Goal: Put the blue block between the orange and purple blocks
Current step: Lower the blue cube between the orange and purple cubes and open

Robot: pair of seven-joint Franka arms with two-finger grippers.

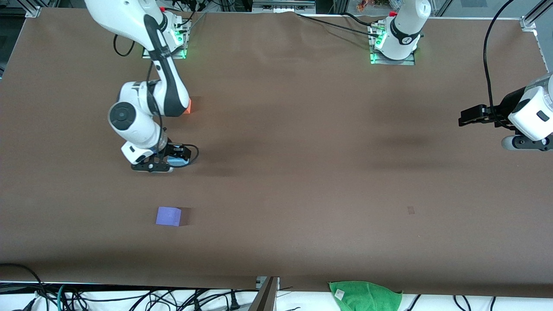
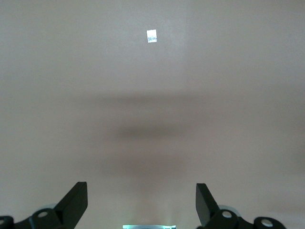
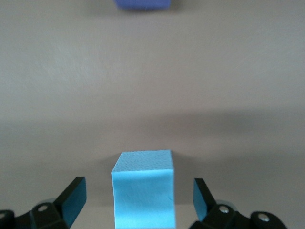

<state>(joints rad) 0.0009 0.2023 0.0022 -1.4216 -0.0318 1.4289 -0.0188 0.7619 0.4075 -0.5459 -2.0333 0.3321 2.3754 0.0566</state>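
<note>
The jaws of my right gripper (image 3: 135, 200) stand open, one finger on each side of the small light sky-blue matte cube (image 3: 143, 188) with a gap showing on both sides, so I judge the block is on the table and not pinched. The left gripper (image 2: 142, 205) is open too and empty; that arm waits over bare brown table (image 1: 302, 172) at its own end.

In the front view the right gripper (image 1: 160, 160) sits low over the table, with the blue cube (image 1: 176, 162) barely visible under it. The bright orange matte cube (image 1: 188, 107) lies farther from the front camera, mostly hidden by the right arm's forearm. The violet-purple matte cube (image 1: 168, 216) lies nearer to the camera. The blue one is between them, roughly in line, and well apart from each.

My judgement: the placing looks done or nearly so, and the step in hand is a clean release. I would keep the fingers wide and lift straight up, with no sideways drift, so neither pad drags the cube out of line. I would clear the orange cube before swinging the forearm away.
</note>
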